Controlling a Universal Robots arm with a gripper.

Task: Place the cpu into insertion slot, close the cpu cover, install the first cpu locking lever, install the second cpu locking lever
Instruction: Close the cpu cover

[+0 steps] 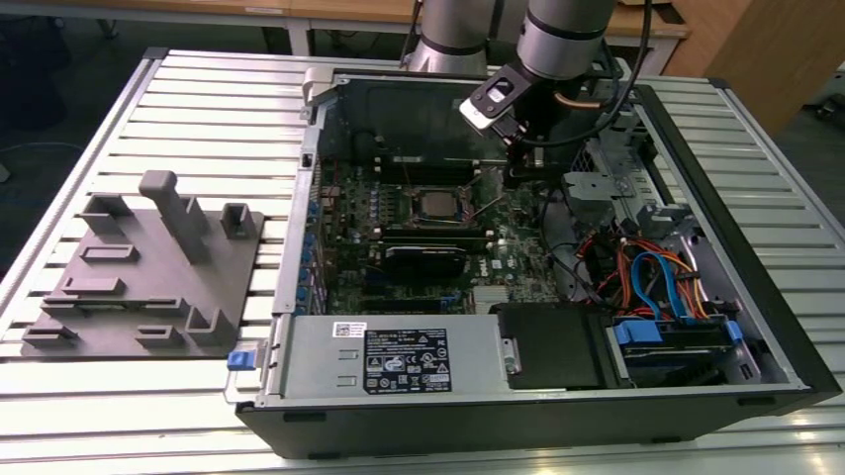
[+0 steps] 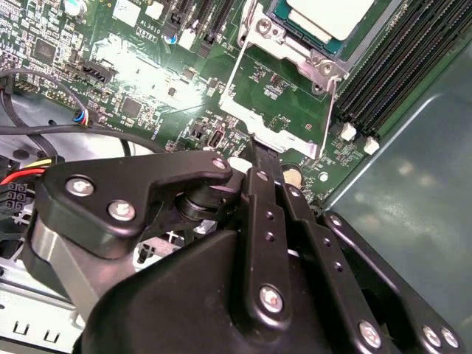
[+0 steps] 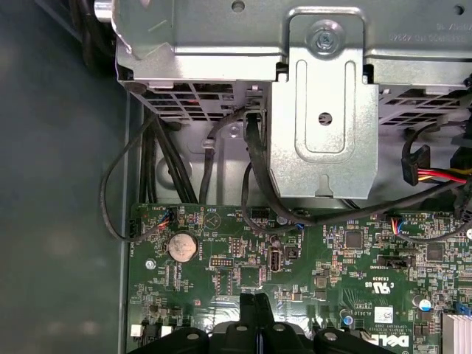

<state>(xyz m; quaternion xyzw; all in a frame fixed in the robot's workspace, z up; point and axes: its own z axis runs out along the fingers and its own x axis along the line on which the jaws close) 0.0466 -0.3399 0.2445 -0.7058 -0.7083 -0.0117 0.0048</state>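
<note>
At left, on the slatted table (image 1: 198, 109): grey fixture plate (image 1: 139, 282) with upright posts, well apart from the work. To its right: open computer case (image 1: 739, 297), with green motherboard (image 1: 350, 237) exposed inside. Near the middle of the board: the insertion slot (image 2: 306, 33), holding the cpu (image 1: 432, 203), seated flat with silver-grey top up. In the second wrist view, just beside the slot: the cpu cover (image 2: 280, 133), swung open off the cpu, framing green board in its square window. Just right of the cpu in the exterior view: gripper (image 1: 513, 168), hanging inside the case, fingers (image 2: 262, 199) pressed together, tip at the free edge of the cover; cannot tell whether pinching that edge or merely touching it. Farther right: metal drive cage (image 1: 601, 188), then blue and orange cables (image 1: 654, 277) by the case's right wall.
</note>
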